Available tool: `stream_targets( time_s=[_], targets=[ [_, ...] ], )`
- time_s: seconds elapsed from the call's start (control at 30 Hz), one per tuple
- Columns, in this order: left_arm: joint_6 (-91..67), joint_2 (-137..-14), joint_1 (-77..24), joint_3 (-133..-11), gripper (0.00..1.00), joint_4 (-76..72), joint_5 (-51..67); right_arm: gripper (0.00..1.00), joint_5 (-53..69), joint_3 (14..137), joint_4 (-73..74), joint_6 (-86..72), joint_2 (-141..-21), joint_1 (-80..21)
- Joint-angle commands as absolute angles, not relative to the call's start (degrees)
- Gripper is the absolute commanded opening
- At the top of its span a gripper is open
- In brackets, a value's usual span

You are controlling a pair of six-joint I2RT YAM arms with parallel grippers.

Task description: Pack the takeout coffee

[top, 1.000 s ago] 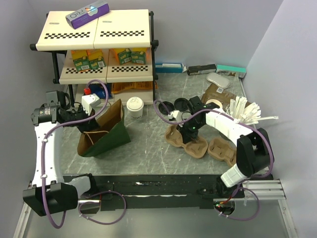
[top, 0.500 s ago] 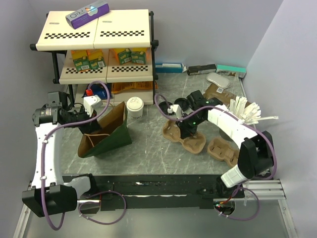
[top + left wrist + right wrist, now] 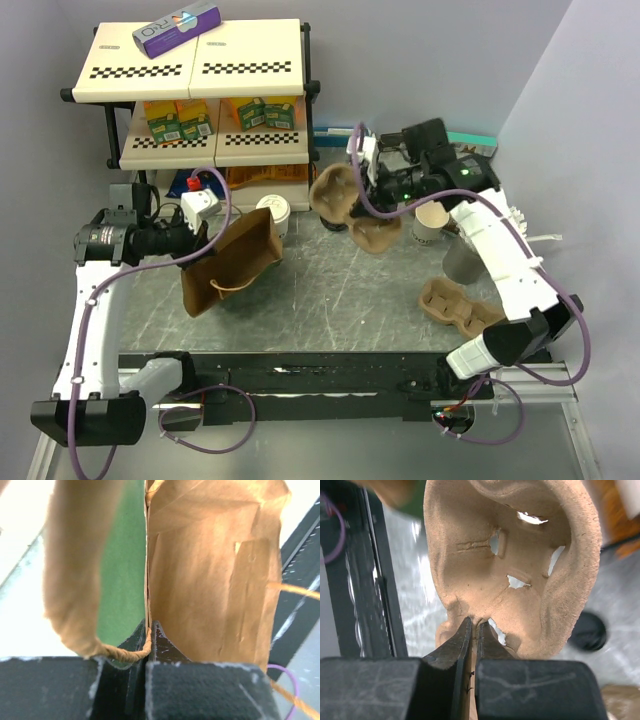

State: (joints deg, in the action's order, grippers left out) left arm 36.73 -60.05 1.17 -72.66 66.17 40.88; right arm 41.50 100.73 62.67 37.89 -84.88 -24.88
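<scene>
**Grey marbled table** (image 3: pixel 340 290): carries the loose items. Packing is judged to be at an early stage, with nothing loaded yet.

**Brown paper bag with a green side panel** (image 3: pixel 235 262): raised clear of the table on the left side and tilted. The left jaws are clenched on the paper, pinching its wall at the rim. The left wrist view shows only bare brown lining, with no cup or tray visible inside.

**Brown moulded-pulp cup tray** (image 3: pixel 345 205): held in the air at the back centre, near the three-tier shelf rack (image 3: pixel 190 65). The right jaws are clenched on its edge. The well facing the right wrist camera is vacant. A second pulp tray (image 3: pixel 458 305) lies on the table to the right, also unfilled.

**Takeout coffee:**
- The small white paper cup with a pale tan inside (image 3: pixel 430 224) stands uncovered on the table, just beside the right arm.
- A second white paper cup (image 3: pixel 272 214) stands just behind the bag, in front of the shelf rack.
- Neither cup touches a tray or the bag.

**Outstanding, by judgement:**
- Set a tray down.
- Seat both cups in its wells.
- Lower the loaded tray into the bag.
- Whether lids are to be fitted cannot be told from these views
</scene>
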Motion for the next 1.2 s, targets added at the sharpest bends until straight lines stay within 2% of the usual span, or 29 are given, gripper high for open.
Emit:
stream_targets(
  time_s=[0.0,0.13,0.3,0.47,0.7,0.97,1.17],
  targets=[
    [38.8,-58.8,0.4,-76.9,0.01,64.7,32.3,0.00,46.0,107.7,65.7,34.9,-83.4,-27.6],
    [40.0,-59.1,-1.4,-80.0,0.01,66.9,28.4,0.00,47.1,117.6,65.7,35.2,-85.2,-32.3],
    [39.3,-57.8,-1.3,-80.6,0.01,69.7,31.3,0.00,48.8,125.3,61.4,38.3,-87.9,-41.7],
    [35.7,-54.1,-1.4,-77.5,0.01,67.0,34.8,0.00,49.7,118.9,49.2,45.2,-84.9,-47.2],
    [31.0,-50.5,-1.3,-73.3,0.01,61.9,37.3,0.00,47.6,108.4,34.2,46.8,-85.2,-54.6],
    [30.2,-49.8,-1.3,-70.1,0.01,60.6,39.8,0.00,50.2,111.3,33.8,52.8,-88.8,-60.3],
    [30.8,-49.3,-1.3,-71.7,0.01,61.5,40.3,0.00,52.2,107.4,31.3,57.0,-88.3,-60.5]
  ],
)
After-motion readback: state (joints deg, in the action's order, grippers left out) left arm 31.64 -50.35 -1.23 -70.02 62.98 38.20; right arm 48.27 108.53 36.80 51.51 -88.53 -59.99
